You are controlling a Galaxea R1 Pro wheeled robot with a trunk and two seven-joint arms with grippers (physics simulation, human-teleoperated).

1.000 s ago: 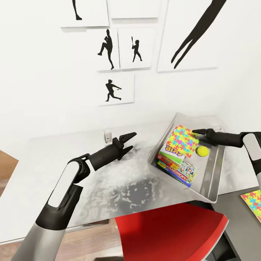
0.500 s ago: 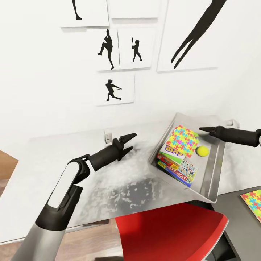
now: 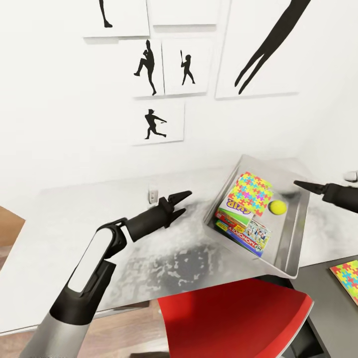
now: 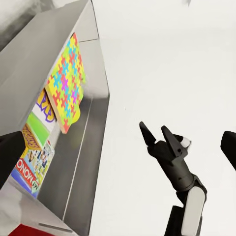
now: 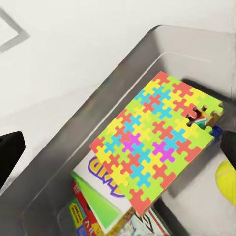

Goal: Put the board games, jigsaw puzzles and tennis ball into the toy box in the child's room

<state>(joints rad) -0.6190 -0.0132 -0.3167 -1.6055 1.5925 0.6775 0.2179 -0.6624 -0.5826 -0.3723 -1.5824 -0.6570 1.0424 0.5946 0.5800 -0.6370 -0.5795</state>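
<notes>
Lying in the toy box (image 3: pixel 293 233), jigsaw puzzle (image 3: pixel 251 191) left of right hand (image 3: pixel 300 184).

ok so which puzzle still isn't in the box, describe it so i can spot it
Start at the grey metal toy box on the white table, above the red chair. Look right of it to the darker surface. The bright puzzle lying flat there, cut off by the picture's edge, is outside the box; its twin tops the stack inside.

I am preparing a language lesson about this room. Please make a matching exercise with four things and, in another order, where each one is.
Things:
1. tennis ball
2. jigsaw puzzle
3. red chair
4. Monopoly box

Places:
a. at the bottom of the stack in the toy box
b. on the dark table at the right
c. in front of the table
d. loose in the toy box, beside the stack

Pairs: 1-d, 2-b, 3-c, 4-a
</notes>
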